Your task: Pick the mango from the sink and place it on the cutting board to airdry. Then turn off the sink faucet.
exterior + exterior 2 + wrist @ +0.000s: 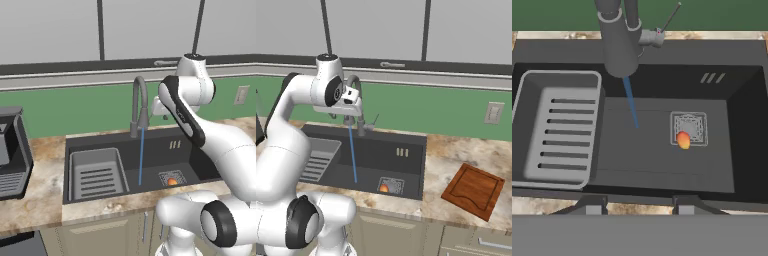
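The mango point(683, 140), small and orange-red, lies on the square drain grate of the dark sink point(662, 170). My gripper point(638, 205) hangs high above the basin, close to the sink faucet point(617, 40), open with nothing between its fingers. The grey gooseneck faucet point(140, 100) pours a blue stream of water point(141, 155) into the basin, and its thin lever point(669, 17) points up to the right. The cutting board point(473, 190) lies on the counter right of the sink.
A grey ribbed rack tray point(559, 130) takes up the sink's left part. A dark appliance point(10, 150) stands on the marble counter at far left. A wall outlet point(494, 112) sits on the green backsplash above the board.
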